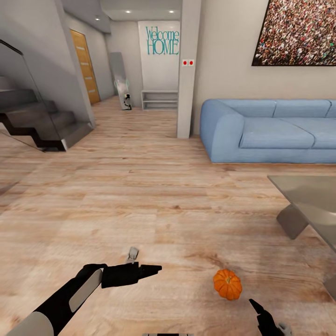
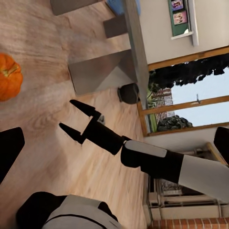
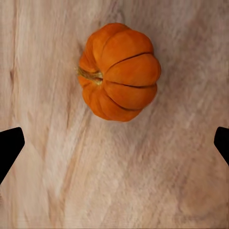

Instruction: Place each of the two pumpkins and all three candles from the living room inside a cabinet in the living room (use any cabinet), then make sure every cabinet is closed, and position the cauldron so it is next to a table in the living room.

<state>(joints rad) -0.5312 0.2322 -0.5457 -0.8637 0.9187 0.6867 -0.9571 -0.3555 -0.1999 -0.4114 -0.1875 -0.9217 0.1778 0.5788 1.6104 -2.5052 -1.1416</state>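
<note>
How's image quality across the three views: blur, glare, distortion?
Head view: sharp, even light, only a faint shadow under the pumpkin; wide-angle bending at the wall edges. Left wrist view: scene appears rotated, bright daylight through the window, right claw crisp. Right wrist view: pumpkin sharp, floor grain soft, no glare.
</note>
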